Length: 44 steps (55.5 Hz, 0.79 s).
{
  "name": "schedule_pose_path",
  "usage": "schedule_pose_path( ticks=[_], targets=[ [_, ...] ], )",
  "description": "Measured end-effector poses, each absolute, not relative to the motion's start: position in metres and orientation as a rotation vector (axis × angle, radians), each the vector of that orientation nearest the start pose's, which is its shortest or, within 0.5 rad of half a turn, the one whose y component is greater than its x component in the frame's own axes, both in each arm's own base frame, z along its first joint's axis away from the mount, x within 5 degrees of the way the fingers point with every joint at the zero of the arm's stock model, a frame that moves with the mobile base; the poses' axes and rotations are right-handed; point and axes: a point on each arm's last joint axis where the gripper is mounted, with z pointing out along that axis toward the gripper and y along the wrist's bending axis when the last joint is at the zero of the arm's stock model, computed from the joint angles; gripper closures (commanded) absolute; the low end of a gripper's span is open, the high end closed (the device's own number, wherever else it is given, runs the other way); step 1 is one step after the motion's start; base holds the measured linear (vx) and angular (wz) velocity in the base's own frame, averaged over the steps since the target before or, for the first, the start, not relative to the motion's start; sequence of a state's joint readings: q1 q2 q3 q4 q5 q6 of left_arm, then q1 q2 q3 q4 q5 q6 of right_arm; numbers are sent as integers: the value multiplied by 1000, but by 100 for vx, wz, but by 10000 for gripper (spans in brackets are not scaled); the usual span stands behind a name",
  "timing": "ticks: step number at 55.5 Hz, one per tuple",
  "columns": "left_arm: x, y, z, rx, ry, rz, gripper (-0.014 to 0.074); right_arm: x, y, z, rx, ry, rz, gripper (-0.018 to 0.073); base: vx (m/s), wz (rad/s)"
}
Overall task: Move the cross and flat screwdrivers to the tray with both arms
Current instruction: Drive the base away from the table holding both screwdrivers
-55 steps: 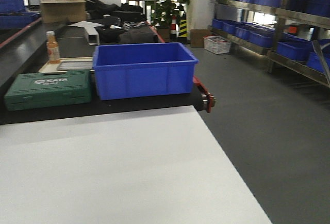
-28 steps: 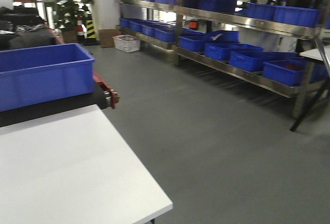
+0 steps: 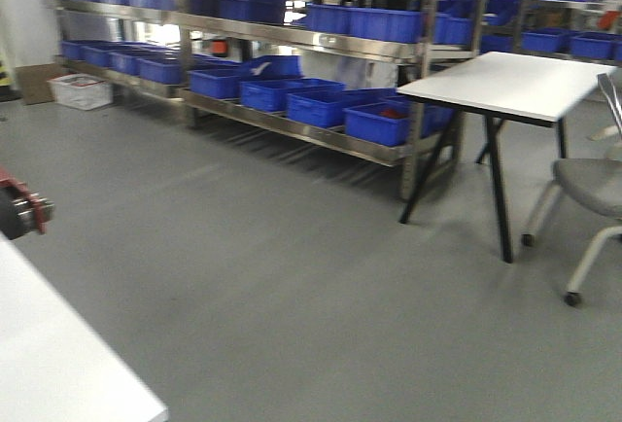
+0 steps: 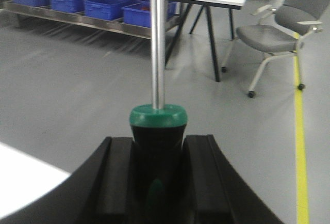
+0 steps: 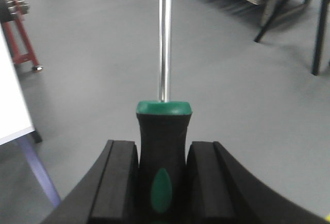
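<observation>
My left gripper (image 4: 158, 154) is shut on a screwdriver (image 4: 158, 146) by its black handle with green trim; the steel shaft points up and away out of the top of the left wrist view. My right gripper (image 5: 163, 159) is shut on the other screwdriver (image 5: 163, 152) in the same way, its shaft running out of the top of the right wrist view. Both are held over grey floor. Which screwdriver is cross and which flat cannot be told. The grey metal tray is out of view. Neither gripper shows in the front view.
A white table corner (image 3: 58, 373) is at the lower left. Metal shelves with blue bins (image 3: 292, 101) line the back. Another white table (image 3: 505, 82) and a grey office chair (image 3: 593, 189) stand at the right. A yellow floor line (image 4: 299, 146) runs past the chair.
The front view has swung right: the blue bin and green case have left the frame, only the conveyor's end still shows at the left edge, the shelves have moved toward the centre, and the far table and chair have come into view.
</observation>
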<state>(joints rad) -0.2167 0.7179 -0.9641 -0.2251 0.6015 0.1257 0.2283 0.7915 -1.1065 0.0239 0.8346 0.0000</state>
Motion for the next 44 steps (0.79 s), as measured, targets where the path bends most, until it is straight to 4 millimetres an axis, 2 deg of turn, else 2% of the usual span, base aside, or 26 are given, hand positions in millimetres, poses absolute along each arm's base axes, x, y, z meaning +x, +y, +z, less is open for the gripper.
schedule_pose_path(
  ticks=[44],
  targets=[
    [124,-39,418,232,1822,-311,599,130,32,431,-224,1999,174,567,17,-53]
  ],
)
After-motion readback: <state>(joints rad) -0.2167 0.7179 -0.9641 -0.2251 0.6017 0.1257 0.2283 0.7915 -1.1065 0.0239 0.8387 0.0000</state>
